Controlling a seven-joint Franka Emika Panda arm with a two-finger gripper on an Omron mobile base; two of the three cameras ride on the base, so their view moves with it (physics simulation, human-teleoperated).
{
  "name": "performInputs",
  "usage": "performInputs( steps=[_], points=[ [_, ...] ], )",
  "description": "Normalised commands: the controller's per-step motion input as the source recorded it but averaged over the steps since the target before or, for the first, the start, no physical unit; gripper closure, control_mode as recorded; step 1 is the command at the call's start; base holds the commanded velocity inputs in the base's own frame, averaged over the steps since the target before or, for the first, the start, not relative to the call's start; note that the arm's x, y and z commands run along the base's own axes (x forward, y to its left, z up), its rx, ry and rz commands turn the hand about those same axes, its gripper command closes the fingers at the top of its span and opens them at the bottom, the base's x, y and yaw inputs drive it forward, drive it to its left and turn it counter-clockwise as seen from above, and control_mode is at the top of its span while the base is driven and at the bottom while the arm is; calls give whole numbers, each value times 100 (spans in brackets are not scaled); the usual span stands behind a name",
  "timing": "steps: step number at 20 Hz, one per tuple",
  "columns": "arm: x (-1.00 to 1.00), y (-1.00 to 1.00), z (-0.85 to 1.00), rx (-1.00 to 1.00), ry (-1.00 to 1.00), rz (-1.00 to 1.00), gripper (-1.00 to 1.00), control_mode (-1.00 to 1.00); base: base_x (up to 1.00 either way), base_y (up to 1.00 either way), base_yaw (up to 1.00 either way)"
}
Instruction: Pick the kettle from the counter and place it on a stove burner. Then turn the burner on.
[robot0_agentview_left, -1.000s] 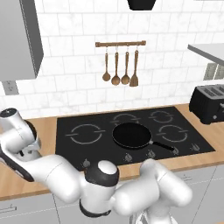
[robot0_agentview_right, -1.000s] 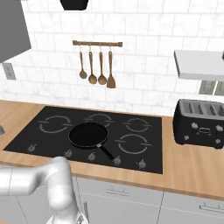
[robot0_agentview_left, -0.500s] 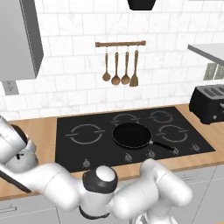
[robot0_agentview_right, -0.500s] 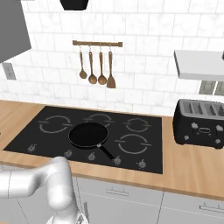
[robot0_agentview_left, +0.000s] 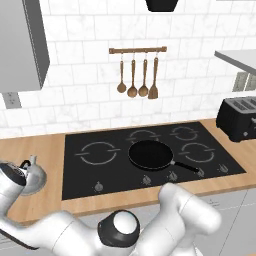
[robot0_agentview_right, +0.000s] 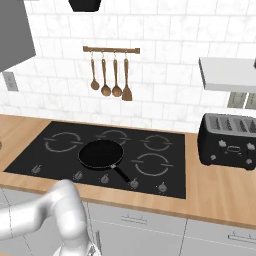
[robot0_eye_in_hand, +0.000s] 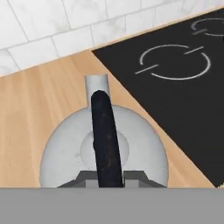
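Kettle (robot0_eye_in_hand: 103, 151) sitting on the counter (robot0_eye_in_hand: 39, 105), just off the stove's (robot0_eye_in_hand: 183, 92) edge; in the left base view it is at 9 o'clock from the frying pan (robot0_agentview_left: 151, 154), well apart. Gripper (robot0_eye_in_hand: 109, 177) coming in from 6 o'clock in the hand view, fingers pressed together, pinching the black loop handle (robot0_eye_in_hand: 105, 131). Spout pointing toward 12 o'clock. Widest burner ring (robot0_eye_in_hand: 174, 62) lying at 2 o'clock from the kettle. Toaster (robot0_agentview_right: 227, 142) standing at 3 o'clock of the stove.
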Motion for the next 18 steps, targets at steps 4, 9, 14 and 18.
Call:
performInputs(
  steps=[4,9,14,18],
  points=[
    [-19,-49,39,0,-17,-16,100,-100,0,0,0],
    [-14,-65,58,6,-2,-18,100,-100,0,0,0],
    [0,-75,55,11,0,-16,100,-100,0,0,0],
    [0,-75,17,10,0,-7,100,-100,0,0,0]
  ],
)
